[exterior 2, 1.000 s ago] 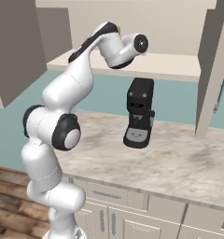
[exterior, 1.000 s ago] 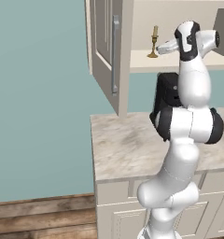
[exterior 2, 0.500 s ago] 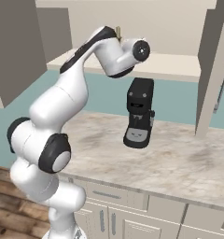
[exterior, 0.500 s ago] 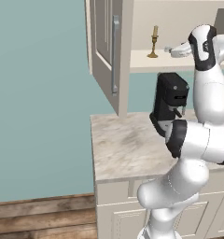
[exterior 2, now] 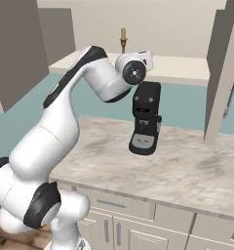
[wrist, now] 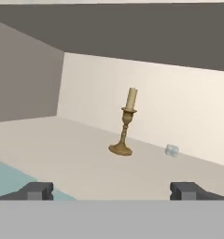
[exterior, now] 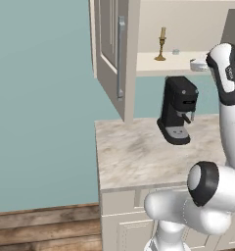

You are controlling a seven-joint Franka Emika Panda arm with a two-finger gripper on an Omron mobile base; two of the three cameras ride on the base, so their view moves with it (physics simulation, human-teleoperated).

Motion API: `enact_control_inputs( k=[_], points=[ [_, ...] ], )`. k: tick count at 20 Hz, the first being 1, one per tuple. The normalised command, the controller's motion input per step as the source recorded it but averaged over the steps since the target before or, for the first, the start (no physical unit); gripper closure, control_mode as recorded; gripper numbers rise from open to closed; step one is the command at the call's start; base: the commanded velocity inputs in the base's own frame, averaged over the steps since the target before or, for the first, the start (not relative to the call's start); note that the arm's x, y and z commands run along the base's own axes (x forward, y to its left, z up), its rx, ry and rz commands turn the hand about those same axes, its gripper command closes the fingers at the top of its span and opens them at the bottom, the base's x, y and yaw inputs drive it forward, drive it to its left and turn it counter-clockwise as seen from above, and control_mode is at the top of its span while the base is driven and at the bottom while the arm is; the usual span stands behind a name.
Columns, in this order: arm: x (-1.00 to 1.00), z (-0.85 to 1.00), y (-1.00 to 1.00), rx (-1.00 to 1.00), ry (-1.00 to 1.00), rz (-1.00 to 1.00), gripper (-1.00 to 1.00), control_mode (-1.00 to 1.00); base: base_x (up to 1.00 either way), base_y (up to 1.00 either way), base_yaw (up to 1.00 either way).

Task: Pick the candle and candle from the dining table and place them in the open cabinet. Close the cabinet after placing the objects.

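Note:
One candle (wrist: 127, 126), a pale stub in a slim brass candlestick, stands upright on the cream shelf of the open cabinet (exterior: 112, 54); it also shows as candle (exterior: 161, 45) and candle (exterior 2: 123, 39). My gripper (wrist: 112, 191) is open and empty, level with the shelf edge and well short of the candle, with its fingertips (wrist: 39, 190) wide apart. In the left base view the gripper (exterior: 198, 64) is at the shelf's front, to the right of the candle. The dining table is out of view.
A small clear object (wrist: 171, 150) lies on the shelf right of the candle. A black coffee machine (exterior: 178, 110) stands on the marble counter (exterior: 134, 152) below. Cabinet doors (exterior 2: 226, 63) stand open on both sides.
The arm has drawn back from the shelf and folded toward the right of the left base view. The candle stays on the shelf and the gripper stays open.

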Motion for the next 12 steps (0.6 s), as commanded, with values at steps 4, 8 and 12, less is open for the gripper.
enact_control_inputs(
  k=[4,8,12],
  points=[
    [-0.8,-0.02,0.0,0.0,0.01,-0.15,-1.0,-1.0,0.0,0.0,0.0],
    [-0.77,-0.03,0.0,0.0,0.08,-0.12,-1.0,-1.0,0.0,0.0,0.0],
    [-0.71,-0.05,0.0,0.0,0.13,-0.09,-1.0,-1.0,0.0,0.0,0.0]
  ],
)
